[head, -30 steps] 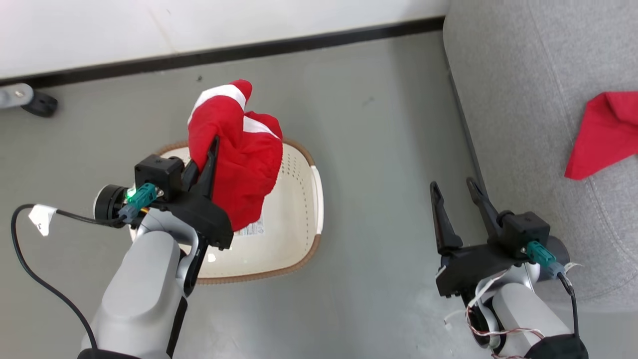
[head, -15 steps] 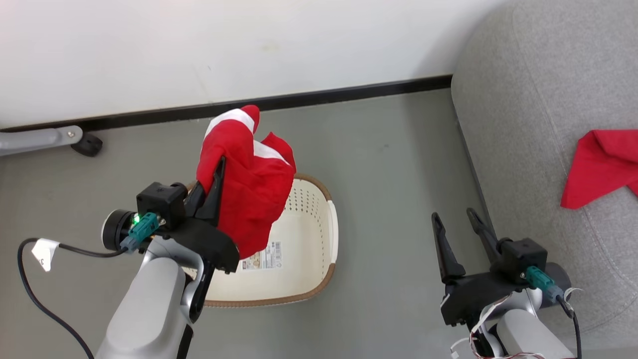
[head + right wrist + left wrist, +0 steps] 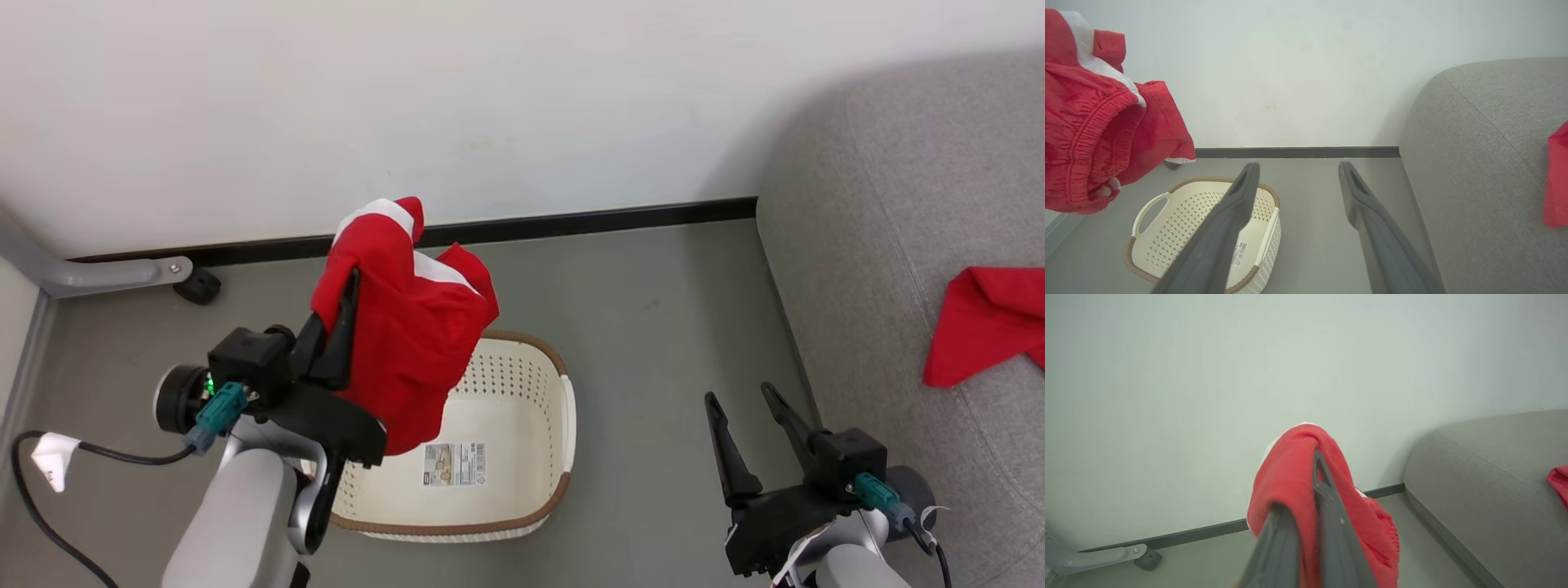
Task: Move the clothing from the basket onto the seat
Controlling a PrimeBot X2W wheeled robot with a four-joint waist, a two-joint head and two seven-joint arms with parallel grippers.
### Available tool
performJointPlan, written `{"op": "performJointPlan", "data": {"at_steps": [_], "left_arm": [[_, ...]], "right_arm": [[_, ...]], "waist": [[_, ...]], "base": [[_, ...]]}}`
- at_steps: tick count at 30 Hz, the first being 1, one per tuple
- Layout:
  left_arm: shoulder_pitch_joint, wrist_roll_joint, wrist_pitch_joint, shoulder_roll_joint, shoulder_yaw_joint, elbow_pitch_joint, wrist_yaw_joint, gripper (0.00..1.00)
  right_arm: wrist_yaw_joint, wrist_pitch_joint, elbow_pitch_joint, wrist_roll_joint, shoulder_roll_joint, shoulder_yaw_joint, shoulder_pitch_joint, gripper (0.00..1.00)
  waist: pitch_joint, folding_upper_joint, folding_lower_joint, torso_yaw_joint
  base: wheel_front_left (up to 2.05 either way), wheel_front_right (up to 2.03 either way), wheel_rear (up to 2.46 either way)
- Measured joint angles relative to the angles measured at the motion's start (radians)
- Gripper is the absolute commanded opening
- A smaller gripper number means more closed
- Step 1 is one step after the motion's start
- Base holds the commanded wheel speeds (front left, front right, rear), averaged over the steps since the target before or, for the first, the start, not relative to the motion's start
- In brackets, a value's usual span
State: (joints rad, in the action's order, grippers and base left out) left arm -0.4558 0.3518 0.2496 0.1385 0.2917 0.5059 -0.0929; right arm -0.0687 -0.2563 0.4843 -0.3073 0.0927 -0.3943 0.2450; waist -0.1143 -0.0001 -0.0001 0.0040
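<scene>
Left jaws closed on a red garment with white panels [image 3: 404, 335], held above the cream basket [image 3: 510, 377]; right jaws open, holding nothing, over the grey floor [image 3: 653, 343]. The basket stands on the floor near the white wall [image 3: 490, 98] and black skirting [image 3: 612, 219]. A second red garment [image 3: 980, 331] lies on the grey sofa [image 3: 898, 245], in from its floor-side edge.

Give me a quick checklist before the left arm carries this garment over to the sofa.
1. Left gripper shut on the red-and-white garment: ok.
2. Garment lifted clear of the basket: ok.
3. No more clothing in the basket: ok.
4. Right gripper open, holding nothing: ok.
5. Bare sofa space beside the other red garment: ok.
</scene>
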Motion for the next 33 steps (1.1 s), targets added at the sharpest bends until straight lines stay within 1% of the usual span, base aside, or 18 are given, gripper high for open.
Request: {"op": "performJointPlan", "data": {"at_steps": [5, 6, 7, 8, 12, 20, 26, 31, 33], "left_arm": [[0.018, -0.012, 0.0, 0.022, -0.003, -0.091, 0.014, 0.0], [0.018, -0.012, 0.0, 0.022, -0.003, -0.091, 0.014, 0.0], [0.019, -0.017, 0.0, 0.029, -0.004, -0.128, 0.014, 0.0], [0.019, -0.017, 0.0, 0.029, -0.004, -0.128, 0.014, 0.0], [0.018, -0.04, 0.0, 0.033, -0.001, -0.2, 0.023, 0.0], [0.017, -0.049, -0.002, 0.043, 0.008, -0.349, 0.024, 0.0], [0.017, -0.049, -0.03, 0.042, 0.02, -0.452, 0.024, 0.0], [0.017, -0.048, -0.058, 0.043, 0.022, -0.505, 0.024, 0.0], [0.017, -0.048, -0.069, 0.042, 0.029, -0.533, 0.033, 0.0]], "right_arm": [[0.006, 0.0, -0.004, 0.0, -0.001, -0.005, -0.013, 1.0], [0.006, 0.0, -0.004, 0.0, -0.001, -0.005, -0.013, 1.0], [0.007, 0.0, -0.005, 0.0, -0.001, -0.006, -0.015, 1.0], [0.007, 0.0, -0.005, 0.0, -0.001, -0.006, -0.015, 1.0], [0.009, 0.0, -0.006, 0.0, -0.001, -0.007, -0.015, 1.0], [0.013, 0.0, -0.007, 0.0, -0.003, -0.008, -0.015, 1.0], [0.013, 0.0, -0.012, 0.0, -0.007, -0.011, -0.022, 1.0], [0.013, 0.0, -0.013, 0.0, -0.008, -0.012, -0.023, 1.0], [0.013, 0.0, -0.013, 0.0, -0.008, -0.013, -0.023, 1.0]], "waist": [[0.024, 0.0, 0.0, 0.009], [0.024, 0.0, 0.0, 0.009], [0.029, 0.0, 0.0, 0.01], [0.029, 0.0, 0.0, 0.01], [0.035, 0.0, 0.0001, 0.011], [0.046, 0.0, 0.0001, 0.012], [0.051, 0.0002, 0.0001, 0.012], [0.05, 0.0002, 0.0001, 0.011], [0.049, 0.0002, 0.0001, 0.011]], "base": [[0.0, 0.0, 0.0], [0.0, 0.0, 0.0], [0.0, 0.0, 0.0], [0.0, 0.0, 0.0], [0.0, 0.0, 0.0], [0.0, 0.0, 0.0], [0.0, 0.0, 0.0], [0.0, 0.0, 0.0], [0.0, 0.0, 0.0]]}}
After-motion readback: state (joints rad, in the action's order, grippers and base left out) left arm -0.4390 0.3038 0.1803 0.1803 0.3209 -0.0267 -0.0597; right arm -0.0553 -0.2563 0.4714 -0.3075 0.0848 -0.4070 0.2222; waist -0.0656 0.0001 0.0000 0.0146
